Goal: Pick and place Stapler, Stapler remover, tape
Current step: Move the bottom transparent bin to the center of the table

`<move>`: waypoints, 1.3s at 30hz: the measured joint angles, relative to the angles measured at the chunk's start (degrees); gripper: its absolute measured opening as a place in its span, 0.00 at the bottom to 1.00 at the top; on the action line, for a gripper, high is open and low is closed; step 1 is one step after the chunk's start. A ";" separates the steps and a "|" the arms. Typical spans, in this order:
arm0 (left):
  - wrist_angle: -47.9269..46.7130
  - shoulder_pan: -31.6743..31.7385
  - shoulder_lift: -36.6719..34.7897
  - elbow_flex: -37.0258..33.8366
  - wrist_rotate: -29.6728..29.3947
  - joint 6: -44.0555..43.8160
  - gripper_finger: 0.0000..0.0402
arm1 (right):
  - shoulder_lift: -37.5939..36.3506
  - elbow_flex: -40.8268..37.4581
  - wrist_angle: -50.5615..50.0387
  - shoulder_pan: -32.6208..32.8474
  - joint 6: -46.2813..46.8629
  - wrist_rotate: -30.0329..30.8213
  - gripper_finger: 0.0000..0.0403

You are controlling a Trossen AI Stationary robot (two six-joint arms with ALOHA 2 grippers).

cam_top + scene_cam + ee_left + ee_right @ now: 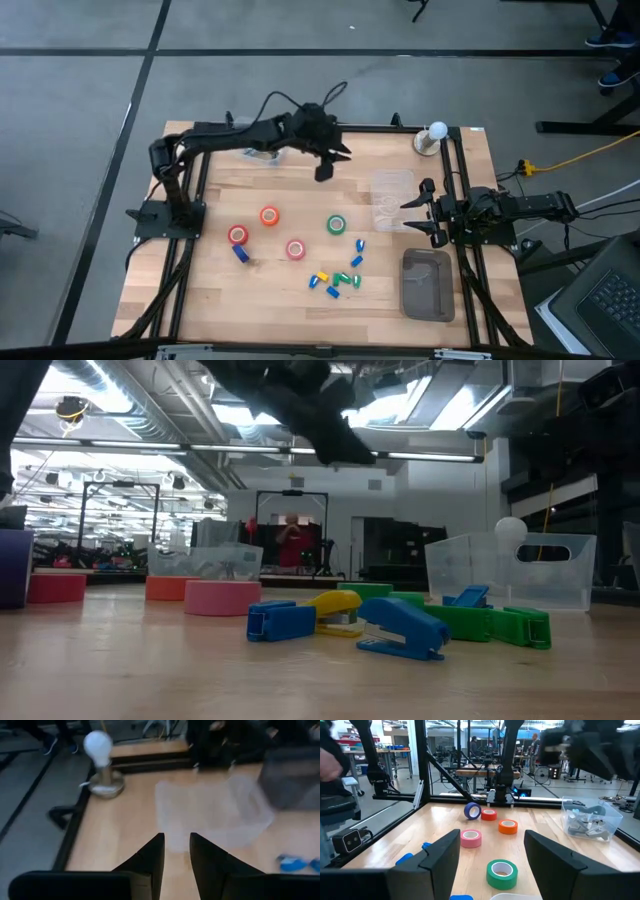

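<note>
Tape rolls lie flat mid-table: red [238, 235], orange [269, 215], pink [295, 249] and green [336, 225]. Small blue, yellow and green staplers [335, 281] lie near the front, seen close in the low view [400, 628]. A clear bin [590, 820] at the far left holds grey claw-like stapler removers. My left gripper [325, 168] hangs raised over the far middle, slanting down toward an empty clear bin [215, 815]. Its fingers [176, 840] stand slightly apart with something between them. My right gripper [492, 855] waits open at the right edge.
A dark grey tray [427, 285] sits at the front right. A light bulb on a stand [432, 136] is at the far right corner. A blue roll [472, 810] stands on edge beside the red one. Black frame rails run along both table sides.
</note>
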 joint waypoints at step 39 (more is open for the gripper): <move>2.13 -16.10 0.02 0.00 -20.79 -17.03 0.21 | 0.33 1.03 9.42 -0.02 6.06 14.37 0.56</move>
